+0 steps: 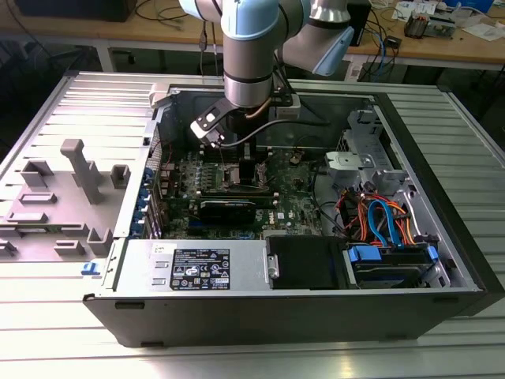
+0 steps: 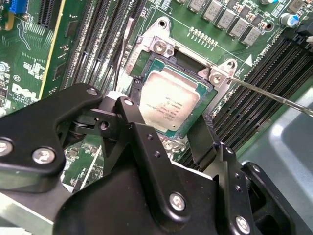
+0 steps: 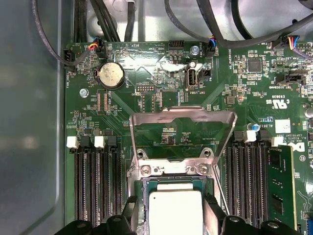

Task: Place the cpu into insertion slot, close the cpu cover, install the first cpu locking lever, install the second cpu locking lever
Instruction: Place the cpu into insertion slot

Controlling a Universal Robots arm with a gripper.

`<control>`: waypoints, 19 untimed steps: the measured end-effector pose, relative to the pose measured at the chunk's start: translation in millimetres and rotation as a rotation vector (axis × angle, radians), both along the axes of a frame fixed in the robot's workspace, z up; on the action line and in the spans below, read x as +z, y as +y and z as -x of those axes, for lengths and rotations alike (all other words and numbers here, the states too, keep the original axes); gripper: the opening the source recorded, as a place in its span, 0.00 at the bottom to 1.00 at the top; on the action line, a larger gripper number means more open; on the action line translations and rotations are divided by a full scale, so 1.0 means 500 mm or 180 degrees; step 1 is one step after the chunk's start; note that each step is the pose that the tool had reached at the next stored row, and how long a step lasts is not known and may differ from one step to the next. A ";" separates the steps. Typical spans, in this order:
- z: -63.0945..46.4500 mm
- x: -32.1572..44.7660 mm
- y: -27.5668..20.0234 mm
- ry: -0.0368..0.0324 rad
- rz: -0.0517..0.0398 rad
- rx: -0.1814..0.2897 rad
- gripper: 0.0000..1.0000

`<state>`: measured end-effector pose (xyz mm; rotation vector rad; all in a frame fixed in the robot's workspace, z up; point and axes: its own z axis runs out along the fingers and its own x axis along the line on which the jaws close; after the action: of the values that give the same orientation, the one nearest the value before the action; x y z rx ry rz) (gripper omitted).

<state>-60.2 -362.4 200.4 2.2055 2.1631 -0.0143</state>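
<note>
The cpu (image 3: 175, 211) lies in the insertion slot (image 3: 145, 188), the cpu cover (image 3: 182, 132) raised open beyond it.

Exterior view high, wide, both wrist views close over the cpu (image 2: 168, 102) (image 3: 175, 213)

cpu (image 3: 175, 213) partly behind pincer (image 3: 168, 223)

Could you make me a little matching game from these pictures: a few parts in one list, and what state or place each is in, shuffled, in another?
Things:
1. cpu
2. cover
3. gripper
4. coin battery

States:
A. swung up, open
B. round, on the board beyond the slot
C. lying in the slot
D. fingers either side of the chip

Pairs: 1-C, 2-A, 3-D, 4-B
</note>
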 end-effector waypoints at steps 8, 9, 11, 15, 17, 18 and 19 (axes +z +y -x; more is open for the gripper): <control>0.000 0.014 0.0001 0.0000 0.0023 -0.0001 0.64; 0.000 0.018 0.0001 0.0000 0.0023 -0.0001 0.64; 0.000 0.022 0.0001 0.0000 0.0024 0.0000 0.64; 0.000 0.028 0.0002 0.0000 0.0033 -0.0001 0.64; 0.000 0.028 0.0001 0.0001 0.0034 -0.0001 0.63; 0.000 0.028 0.0001 0.0001 0.0035 -0.0001 0.56; 0.000 0.028 0.0001 0.0001 0.0035 0.0000 0.49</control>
<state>-60.2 -362.3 214.6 2.2001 2.1578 -0.0266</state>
